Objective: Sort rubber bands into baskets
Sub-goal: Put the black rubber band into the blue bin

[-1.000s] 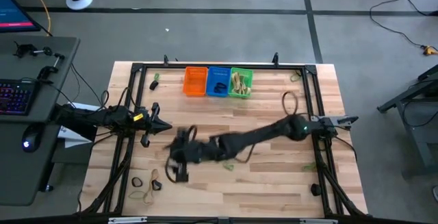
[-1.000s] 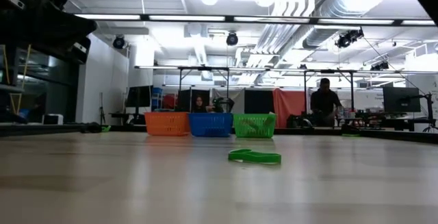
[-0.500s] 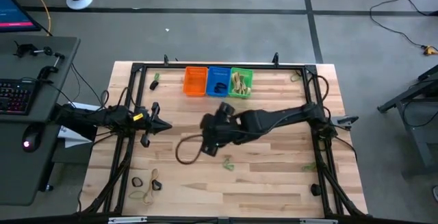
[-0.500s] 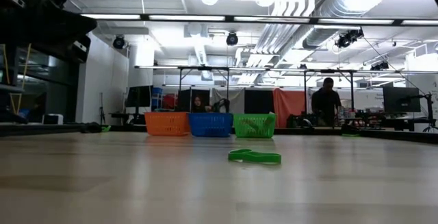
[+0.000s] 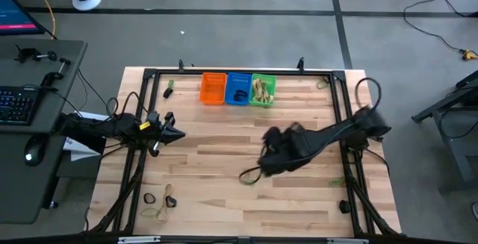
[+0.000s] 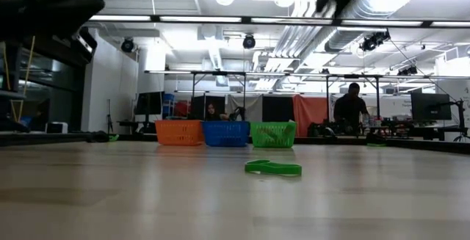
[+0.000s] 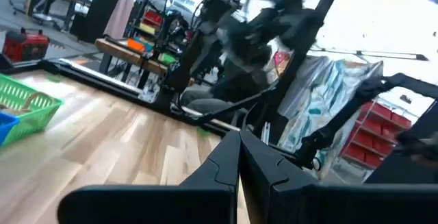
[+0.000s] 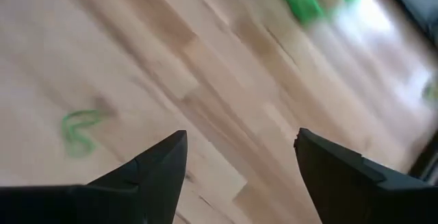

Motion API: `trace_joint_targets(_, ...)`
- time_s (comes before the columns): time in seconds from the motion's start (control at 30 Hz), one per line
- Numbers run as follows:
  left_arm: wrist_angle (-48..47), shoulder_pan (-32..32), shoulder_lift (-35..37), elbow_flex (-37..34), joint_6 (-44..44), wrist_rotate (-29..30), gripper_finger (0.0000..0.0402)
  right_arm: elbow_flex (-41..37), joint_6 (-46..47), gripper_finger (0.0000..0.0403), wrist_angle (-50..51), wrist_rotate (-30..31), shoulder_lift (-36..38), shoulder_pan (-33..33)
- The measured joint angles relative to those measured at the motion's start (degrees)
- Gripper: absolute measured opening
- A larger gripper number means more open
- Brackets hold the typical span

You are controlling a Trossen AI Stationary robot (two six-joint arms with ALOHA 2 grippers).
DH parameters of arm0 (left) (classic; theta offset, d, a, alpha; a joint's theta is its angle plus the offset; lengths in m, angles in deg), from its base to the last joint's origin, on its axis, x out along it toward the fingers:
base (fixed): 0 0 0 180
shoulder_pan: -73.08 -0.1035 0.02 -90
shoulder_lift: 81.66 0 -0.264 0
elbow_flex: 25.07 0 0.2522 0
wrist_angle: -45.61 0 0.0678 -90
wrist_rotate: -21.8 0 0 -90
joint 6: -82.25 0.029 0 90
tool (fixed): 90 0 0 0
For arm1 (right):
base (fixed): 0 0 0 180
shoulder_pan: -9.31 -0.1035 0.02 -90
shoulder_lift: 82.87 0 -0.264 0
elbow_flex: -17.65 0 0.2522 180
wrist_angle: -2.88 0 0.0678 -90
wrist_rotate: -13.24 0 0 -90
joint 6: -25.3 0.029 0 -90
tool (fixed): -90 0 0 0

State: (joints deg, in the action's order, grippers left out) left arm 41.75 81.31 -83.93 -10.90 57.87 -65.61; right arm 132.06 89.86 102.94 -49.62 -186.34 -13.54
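Observation:
Three baskets stand in a row at the table's far edge: orange [image 5: 213, 89], blue [image 5: 238, 89] with dark bands in it, green [image 5: 262, 89] with tan bands in it. A green rubber band [image 8: 79, 131] lies flat on the wood [image 6: 273, 168]. More bands lie near the front left corner [image 5: 157, 203]. My right gripper [image 5: 267, 154] hangs open over the table's middle right, slanting down, nothing between its fingers [image 8: 239, 138]. My left gripper [image 5: 177, 133] is shut and holds nothing, level at the table's left side [image 7: 239, 142].
A black cable loop [image 5: 250, 175] hangs from the right arm over the wood. Stray bands lie by the far left rail [image 5: 170, 89], the far right corner [image 5: 323, 83] and the right rail [image 5: 337, 180]. A black frame [image 5: 149, 72] edges the table. People stand in the room behind [image 6: 352, 108].
My right gripper has swept from the table's near left part toward the right edge and a little toward the far edge, tipping over until it slants down. Its cable loop has trailed along. My left gripper has rolled a little about its own line, staying in place.

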Motion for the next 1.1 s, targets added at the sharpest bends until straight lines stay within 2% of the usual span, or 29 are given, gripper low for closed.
trace_joint_targets(0.17,-0.7,0.0,-0.1,0.0,-0.3,2.1,0.0001,-25.6,12.1,0.0259,-14.9,-1.6,19.0,2.0)
trace_joint_targets(0.3,2.2,0.0,-3.6,0.1,-4.7,3.4,0.0001,-44.2,14.6,0.0259,-33.1,-2.4,32.0,5.3)
trace_joint_targets(0.4,1.3,0.2,-11.1,2.7,-6.0,3.5,0.0001,-54.7,10.7,0.0259,-47.3,-2.8,39.0,8.7)
trace_joint_targets(0.5,1.6,0.2,-22.8,9.0,-4.2,3.5,0.0001,-63.3,5.6,0.0259,-58.4,-5.3,42.4,12.3)
trace_joint_targets(0.63,-12.1,0.4,-40.3,22.4,1.0,0.9,0.0001,-69.5,-2.3,0.0259,-69.3,-14.2,44.0,17.1)
trace_joint_targets(0.73,-27.9,3.2,-51.4,34.1,2.7,-8.3,0.0001,-70.8,-8.0,0.0259,-72.4,-20.5,44.0,19.2)
trace_joint_targets(0.83,-42.0,10.4,-60.4,42.4,1.2,-16.6,0.0001,-70.8,-13.3,0.0259,-72.3,-23.2,44.0,20.1)
trace_joint_targets(0.9,-43.9,17.5,-64.8,45.1,-0.2,-17.4,0.0001,-70.8,-15.9,0.0259,-73.2,-24.1,44.0,20.3)
trace_joint_targets(0.97,-41.2,25.1,-68.4,45.9,-1.7,-17.2,0.0001,-70.8,-18.0,0.0259,-74.1,-24.3,43.9,20.3)
trace_joint_targets(1.1,-35.0,37.0,-75.5,45.7,-9.0,-12.6,0.0001,-70.8,-19.8,0.0259,-75.7,-24.8,43.9,20.3)
